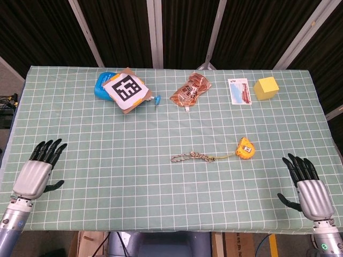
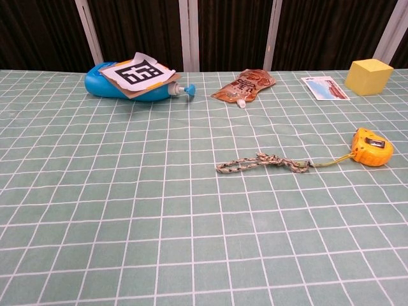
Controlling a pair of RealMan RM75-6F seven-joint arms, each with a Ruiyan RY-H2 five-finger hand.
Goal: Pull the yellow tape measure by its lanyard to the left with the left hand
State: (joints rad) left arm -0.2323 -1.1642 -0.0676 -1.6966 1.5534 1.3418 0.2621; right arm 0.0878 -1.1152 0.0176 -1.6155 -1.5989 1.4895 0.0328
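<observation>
Lying right of centre in the head view: yellow tape measure, with its lanyard stretching leftward as a knotted cord toward mid-frame. Hovering at the lower left edge of the tabletop: left robot hand, fingers spread and pointing up-frame, holding nothing, well apart from the cord. Resting at the lower right corner: right robot hand, likewise spread and empty. Neither appearing in the chest view.

Sitting along the upper edge, well away from the cord: blue bottle under a marker card, brown pouch, picture card, yellow cube.

Risking trouble from here, as a judgement only: pinching the thin, flat-lying cord poorly and letting it slip; pressing fingertips into the cloth and bunching it; tugging sharply and tipping or rolling the light case; approaching too low and sweeping the loose end aside before closing.
</observation>
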